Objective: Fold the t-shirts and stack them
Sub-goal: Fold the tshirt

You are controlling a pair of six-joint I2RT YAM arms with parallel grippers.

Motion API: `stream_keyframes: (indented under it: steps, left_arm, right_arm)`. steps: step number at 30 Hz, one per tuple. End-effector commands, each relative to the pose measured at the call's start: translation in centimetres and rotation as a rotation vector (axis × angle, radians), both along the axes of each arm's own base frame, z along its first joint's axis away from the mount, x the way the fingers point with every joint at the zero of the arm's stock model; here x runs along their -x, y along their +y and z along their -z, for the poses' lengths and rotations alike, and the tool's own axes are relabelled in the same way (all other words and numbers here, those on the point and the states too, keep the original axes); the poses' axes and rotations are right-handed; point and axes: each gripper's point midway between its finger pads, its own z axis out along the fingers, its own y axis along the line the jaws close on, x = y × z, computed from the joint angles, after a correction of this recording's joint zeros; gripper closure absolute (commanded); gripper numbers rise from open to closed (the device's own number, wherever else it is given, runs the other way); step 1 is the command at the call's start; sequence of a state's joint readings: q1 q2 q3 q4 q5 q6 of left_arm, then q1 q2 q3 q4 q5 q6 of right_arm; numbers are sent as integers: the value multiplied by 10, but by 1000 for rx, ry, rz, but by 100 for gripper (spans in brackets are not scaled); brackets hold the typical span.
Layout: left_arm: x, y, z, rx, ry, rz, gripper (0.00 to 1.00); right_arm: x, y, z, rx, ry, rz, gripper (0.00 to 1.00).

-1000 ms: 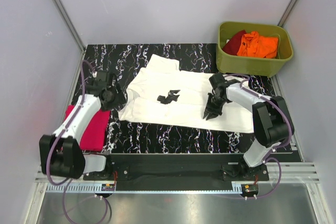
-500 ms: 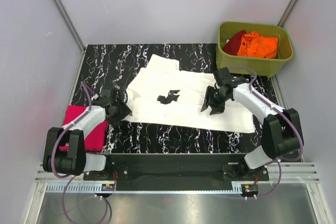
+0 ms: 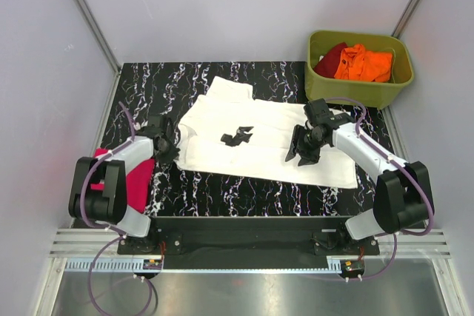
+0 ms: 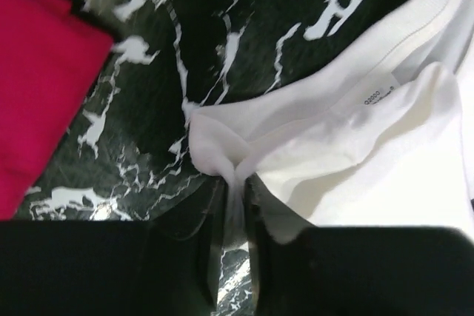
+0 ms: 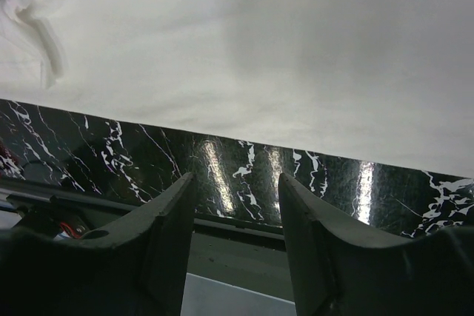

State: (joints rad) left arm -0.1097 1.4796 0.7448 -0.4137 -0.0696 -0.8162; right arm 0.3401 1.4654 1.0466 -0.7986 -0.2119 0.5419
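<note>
Left tool (image 4: 235,183) pinching white t-shirt (image 3: 266,155), collar leftward, long axis left-right

Label print (image 4: 378,95) on the white t-shirt (image 4: 348,153), just beyond the left gripper (image 4: 235,209), is too small to read; the magenta t-shirt (image 4: 37,86) to its left runs off-frame.

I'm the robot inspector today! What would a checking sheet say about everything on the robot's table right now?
Surface: black marbled table, glossy.
Job's things: white t-shirt spread flat; pink t-shirt folded at the left edge; orange t-shirt and dark red t-shirt bunched in the tub.
Clutter: olive-green tub, far right corner.
Grippers: left gripper shut on the white t-shirt's edge; right gripper open above that shirt's near hem, holding nothing.
Cables: purple cables loop along both arms.
Surroundings: pale walls, metal frame.
</note>
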Motion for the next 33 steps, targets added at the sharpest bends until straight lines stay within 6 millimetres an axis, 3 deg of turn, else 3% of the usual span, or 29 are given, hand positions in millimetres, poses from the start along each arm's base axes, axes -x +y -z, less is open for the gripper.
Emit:
stream_keyframes:
  steps: [1,4,5,7,10,13,15,16,18,19,21,22,27,29,30,31,33]
  left_arm:
    - [-29,21,-13,-134,-41,27,90]
    - [-42,34,-26,-202,-53,19,100]
    - [-54,40,-38,-243,-80,25,100]
    - [-63,52,-42,-284,-78,23,100]
    - [-98,76,-66,-390,-108,25,100]
    - [-128,100,-75,-456,-115,25,100]
    - [-143,126,-79,-506,-116,-7,100]
    - [-162,133,-80,-508,-129,-8,100]
    - [-182,147,-78,-518,-125,4,95]
    - [-205,152,-75,-517,-133,7,93]
    - [-219,159,-66,-506,-101,15,91]
    - [-238,160,-62,-490,-112,21,90]
    - [-247,158,-46,-458,-100,21,92]
    - [-236,154,-40,-442,-88,22,92]
    - [-235,153,-48,-443,-110,16,92]
    - [-224,150,-37,-431,-85,25,92]
    - [-220,154,-37,-449,-82,32,89]
  right_arm:
    - [-1,1,-5,-16,-21,-4,45]
    - [1,0,-1,-8,-12,-4,44]
    - [1,0,0,-7,-5,-3,45]
    - [1,-1,2,1,4,-3,44]
    - [-2,0,6,6,23,-3,44]
    - [-11,1,7,17,23,-5,45]
    - [-18,2,7,30,31,-9,45]
    - [-20,3,10,37,46,-12,45]
    - [-29,5,5,37,39,-13,44]
    - [-32,6,4,38,38,-15,44]
    - [-39,8,5,48,44,-24,44]
    - [-41,8,9,54,56,-33,44]
    - [-53,8,11,79,58,-34,45]
    - [-56,8,9,82,48,-27,46]
    - [-55,11,9,66,54,-31,46]
    - [-55,14,8,46,55,-31,47]
    - [-48,30,7,-56,67,-56,50]
